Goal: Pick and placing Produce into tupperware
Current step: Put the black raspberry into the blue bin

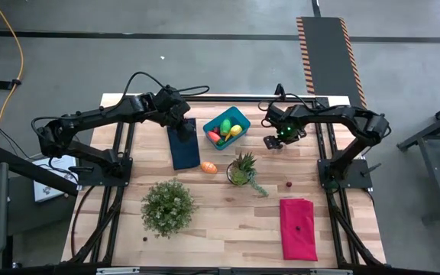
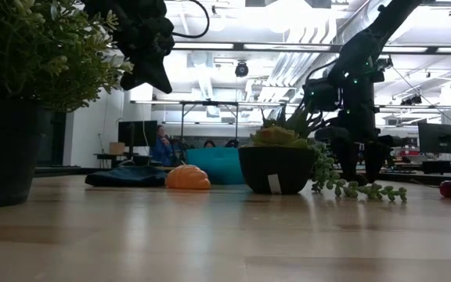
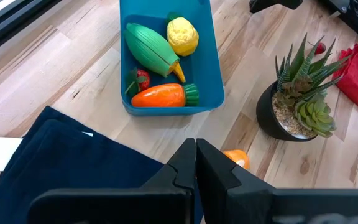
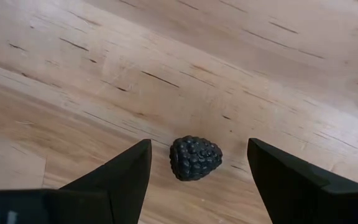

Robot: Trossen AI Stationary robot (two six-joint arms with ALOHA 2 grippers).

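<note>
Wood-plank table (image 1: pixel 220 221); office room behind. Right tool (image 4: pixel 194 171) spread over dark berry (image 4: pixel 194 158); left tool (image 3: pixel 196 163) clenched above blue cloth (image 3: pixel 73 155).

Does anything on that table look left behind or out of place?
An orange fruit lies loose on the table beside the dark blue cloth, outside the blue tub. A small dark berry sits between the right end effector's open fingers.

The bright blue tupperware tub (image 3: pixel 201 74) sits open on the wood, just beyond my left claw. Inside it lie a green corn-like oval (image 3: pixel 151 50), a yellow pineapple (image 3: pixel 183 35), an orange carrot (image 3: pixel 160 96) with a green top, and a small strawberry (image 3: pixel 142 79). An orange oval (image 1: pixel 209 167) lies outside, near the tub. A dark blackberry (image 4: pixel 194 158) rests on bare wood.
</note>
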